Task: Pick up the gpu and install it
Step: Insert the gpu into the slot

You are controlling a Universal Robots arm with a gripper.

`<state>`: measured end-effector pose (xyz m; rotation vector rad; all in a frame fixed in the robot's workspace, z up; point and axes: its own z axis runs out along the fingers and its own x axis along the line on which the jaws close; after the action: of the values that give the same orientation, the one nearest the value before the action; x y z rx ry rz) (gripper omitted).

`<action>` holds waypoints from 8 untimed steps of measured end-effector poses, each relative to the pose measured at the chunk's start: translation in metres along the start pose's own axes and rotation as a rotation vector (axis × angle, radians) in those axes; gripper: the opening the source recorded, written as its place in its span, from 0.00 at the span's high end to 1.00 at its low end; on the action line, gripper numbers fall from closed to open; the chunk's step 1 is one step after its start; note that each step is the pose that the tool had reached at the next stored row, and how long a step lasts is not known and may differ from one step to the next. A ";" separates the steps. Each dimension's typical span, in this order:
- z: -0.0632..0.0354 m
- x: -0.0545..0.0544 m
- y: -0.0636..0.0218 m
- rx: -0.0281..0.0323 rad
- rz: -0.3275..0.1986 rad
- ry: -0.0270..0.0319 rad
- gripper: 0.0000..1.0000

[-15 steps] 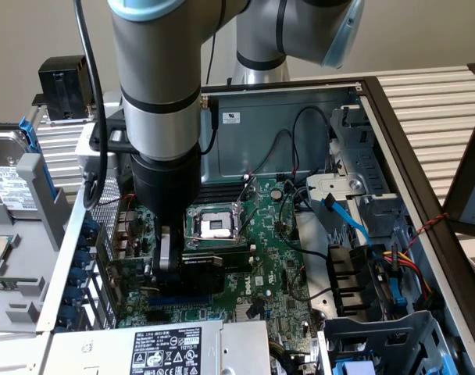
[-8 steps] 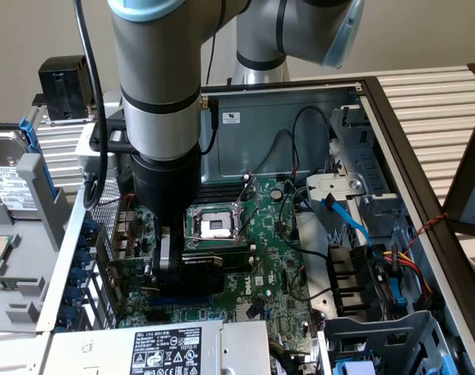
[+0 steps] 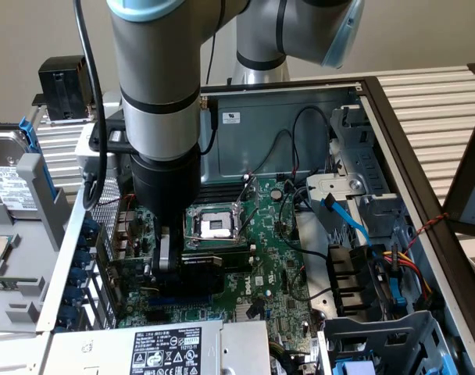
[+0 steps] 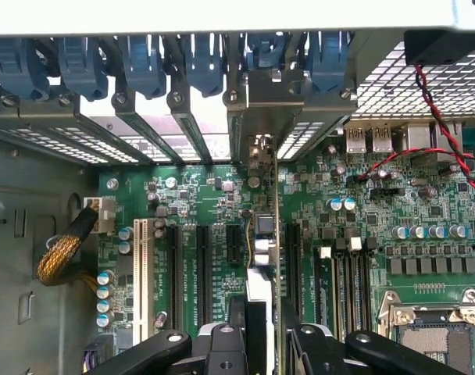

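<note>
Card held low over the board, left of the middle of the exterior view.

At the exterior view's left stood the blue clips (image 3: 87,238). Beside them my gripper (image 3: 169,258) was closed tight on the gpu (image 3: 214,269), just over the motherboard (image 3: 276,258). I feared the card could miss the black slots (image 4: 202,269) and bend. Its silver bracket (image 4: 259,148) could also bump the metal slot covers (image 4: 140,117). Black wires (image 3: 304,250) lay close on that view's right.

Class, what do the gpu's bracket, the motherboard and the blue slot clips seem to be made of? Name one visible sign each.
The gpu bracket: bare sheet metal, probably steel; dull silver sheen. The motherboard: lacquered circuit laminate; glossy green with fine traces and soldered parts. The blue clips: likely moulded plastic; even colour, rounded shapes.
</note>
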<state>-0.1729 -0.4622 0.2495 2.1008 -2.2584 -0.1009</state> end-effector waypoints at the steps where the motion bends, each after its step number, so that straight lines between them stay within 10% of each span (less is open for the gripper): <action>1: 0.0000 0.000 0.0000 0.0000 0.000 0.0000 0.73; 8: 0.0003 0.000 0.0000 -0.0001 -0.002 0.0002 0.73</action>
<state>-0.1729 -0.4623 0.2492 2.1024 -2.2566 -0.1009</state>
